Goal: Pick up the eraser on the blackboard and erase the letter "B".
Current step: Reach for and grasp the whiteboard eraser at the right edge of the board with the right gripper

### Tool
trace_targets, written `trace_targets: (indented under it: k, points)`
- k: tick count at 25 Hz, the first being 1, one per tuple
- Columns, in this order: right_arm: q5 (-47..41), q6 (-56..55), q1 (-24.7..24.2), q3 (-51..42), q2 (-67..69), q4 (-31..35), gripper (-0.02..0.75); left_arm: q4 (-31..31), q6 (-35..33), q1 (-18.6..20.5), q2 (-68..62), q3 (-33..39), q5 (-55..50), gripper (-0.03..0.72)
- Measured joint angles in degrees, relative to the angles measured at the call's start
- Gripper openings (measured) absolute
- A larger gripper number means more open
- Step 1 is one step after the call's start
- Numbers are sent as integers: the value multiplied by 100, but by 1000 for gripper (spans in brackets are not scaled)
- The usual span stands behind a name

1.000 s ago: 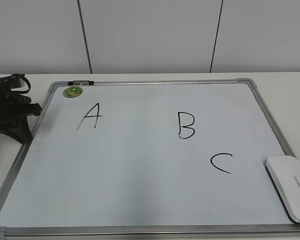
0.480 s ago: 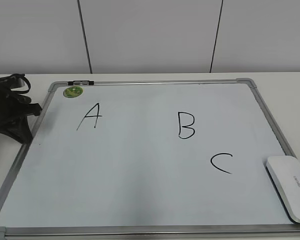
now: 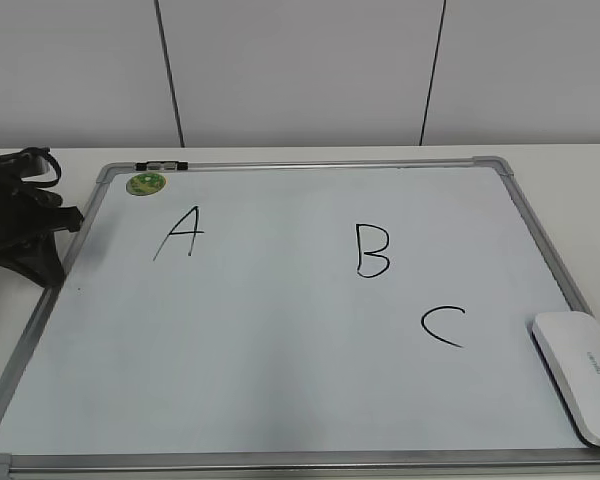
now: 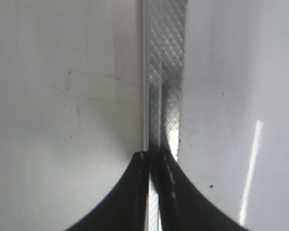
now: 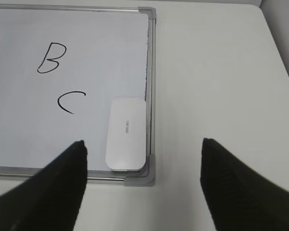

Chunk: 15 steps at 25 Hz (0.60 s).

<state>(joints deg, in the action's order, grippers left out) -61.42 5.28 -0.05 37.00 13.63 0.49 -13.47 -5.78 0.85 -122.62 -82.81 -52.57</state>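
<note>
— Where is the eraser (image 5: 126, 134) lying?
— It is lying on the blackboard (image 3: 280, 340), in the corner beside the frame, near the "C" (image 3: 442, 326); the letter "B" (image 3: 372, 250) is standing unerased.
— And the pincers?
— The right pincer (image 5: 142, 168) is hovering high, still short of the eraser, with jaws apart. The left pincer (image 4: 154, 161) is sitting together at the frame edge, over the white table (image 5: 216, 86).

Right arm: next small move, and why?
Probably shift the right gripper slightly left and lower it over the eraser. Its fingers are spread wide and above the board, the eraser lies untouched by the blackboard frame's near right corner, a bit left of the gripper's centreline, and the letter "B" is still fully drawn.
</note>
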Motion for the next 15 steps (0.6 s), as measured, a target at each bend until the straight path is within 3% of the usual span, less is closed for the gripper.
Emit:
trace_targets:
  k: [7,15]
  points:
    - [908,9,0,52,1776,381,563,0,0,0,0,0,0,11]
    - [386,14,0,537,3440,564,563,0,0,0,0,0,-2,11]
